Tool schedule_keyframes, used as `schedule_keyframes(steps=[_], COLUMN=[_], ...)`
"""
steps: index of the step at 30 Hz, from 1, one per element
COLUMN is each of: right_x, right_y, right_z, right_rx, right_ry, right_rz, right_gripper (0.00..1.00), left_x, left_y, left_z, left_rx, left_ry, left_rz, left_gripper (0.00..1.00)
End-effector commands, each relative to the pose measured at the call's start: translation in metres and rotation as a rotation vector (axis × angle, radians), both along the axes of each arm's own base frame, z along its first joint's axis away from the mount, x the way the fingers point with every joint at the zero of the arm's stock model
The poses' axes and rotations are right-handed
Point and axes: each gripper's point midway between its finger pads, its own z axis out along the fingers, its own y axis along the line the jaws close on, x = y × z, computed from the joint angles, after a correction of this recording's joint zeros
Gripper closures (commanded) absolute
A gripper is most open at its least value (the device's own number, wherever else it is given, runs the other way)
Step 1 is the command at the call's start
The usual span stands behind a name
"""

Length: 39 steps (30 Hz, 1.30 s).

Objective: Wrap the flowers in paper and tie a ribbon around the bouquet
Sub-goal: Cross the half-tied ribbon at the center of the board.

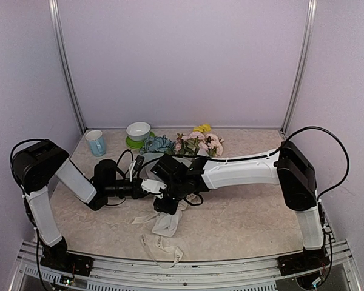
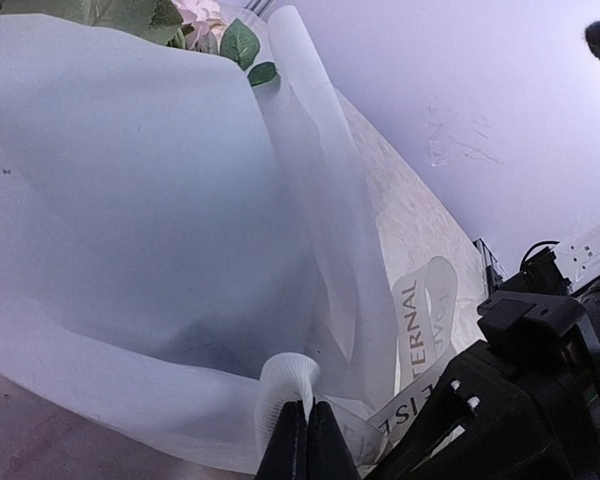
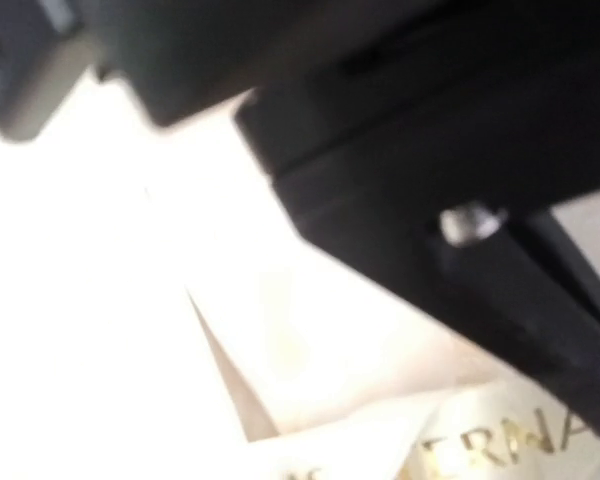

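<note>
The flowers (image 1: 197, 142), pink, yellow and blue, lie at the back of the table, with the white paper (image 2: 130, 200) rolled around their stems. Its narrow end (image 1: 167, 224) points toward the front edge. My left gripper (image 2: 307, 410) is shut on a loop of the cream ribbon (image 2: 280, 375), right against the wrap. More lettered ribbon (image 2: 420, 320) curls beside it and trails to the front of the table (image 1: 164, 248). My right gripper (image 1: 165, 206) sits over the wrap's lower end, touching the left one. Its own fingers are hidden in the blurred right wrist view, which shows mostly the black left gripper, with paper (image 3: 80, 300) and ribbon (image 3: 500, 440).
A blue mug (image 1: 96, 143) and a white bowl on a green saucer (image 1: 138, 131) stand at the back left beside the flowers. Black cables loop around both wrists. The metal rail (image 1: 188, 267) runs along the table's near edge.
</note>
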Motion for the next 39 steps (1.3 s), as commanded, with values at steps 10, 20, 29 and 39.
schedule_keyframes(steps=[10, 20, 29, 39], right_x=[-0.01, -0.012, -0.021, -0.019], right_y=[0.01, 0.004, -0.036, -0.065], right_z=[0.008, 0.037, 0.054, 0.045], right_rx=[0.004, 0.062, 0.141, 0.151], right_ry=[0.039, 0.051, 0.159, 0.196], right_rz=[0.034, 0.006, -0.069, -0.137], right_gripper=[0.83, 1.0, 1.0, 1.0], left_x=[-0.005, -0.005, -0.009, -0.016], left_y=[-0.003, 0.0, -0.001, -0.009], left_z=[0.014, 0.023, 0.025, 0.033], left_rx=[-0.031, -0.019, 0.019, 0.008], left_ry=[-0.056, -0.08, -0.1, -0.122], left_rz=[-0.039, -0.026, -0.022, -0.049], left_gripper=[1.0, 1.0, 1.0, 1.0])
